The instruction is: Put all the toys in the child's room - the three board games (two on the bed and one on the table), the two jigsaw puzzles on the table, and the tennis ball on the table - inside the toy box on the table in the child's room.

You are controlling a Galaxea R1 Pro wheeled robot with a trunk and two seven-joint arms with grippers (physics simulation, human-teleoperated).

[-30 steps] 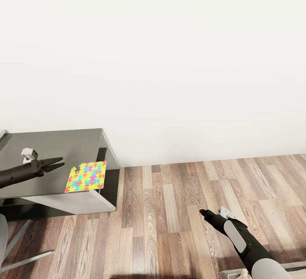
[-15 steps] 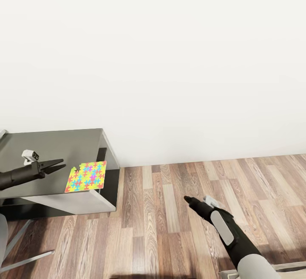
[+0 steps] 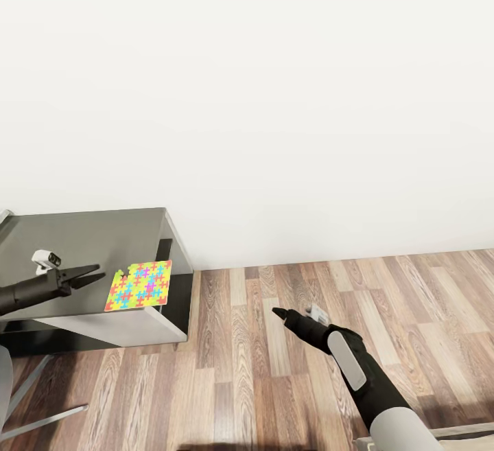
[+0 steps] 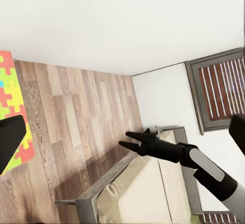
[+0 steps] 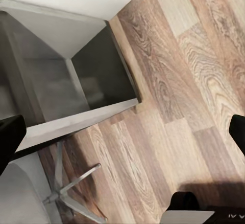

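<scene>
A bright multicoloured jigsaw puzzle (image 3: pixel 139 285) lies flat on the near right corner of the grey table (image 3: pixel 89 238); its edge also shows in the left wrist view as the puzzle (image 4: pixel 9 101). My left gripper (image 3: pixel 100 272) hovers open just left of the puzzle, above the tabletop, holding nothing. My right gripper (image 3: pixel 276 313) is open and empty over the wooden floor, well right of the table; the left wrist view shows the right gripper (image 4: pixel 124 138) with its fingers spread. The toy box, board games and tennis ball are out of view.
Wooden floor (image 3: pixel 288 368) runs from the table to the white wall (image 3: pixel 274 94). A chair's metal base (image 3: pixel 41 406) stands at the near left. A bed frame (image 4: pixel 127 188) lies behind my right arm, and a window with blinds (image 4: pixel 219 88) sits on the wall beyond it.
My right arm has swung left and forward over the floor, towards the table. The left gripper has drawn back and lowered very slightly. The puzzle has not moved.
</scene>
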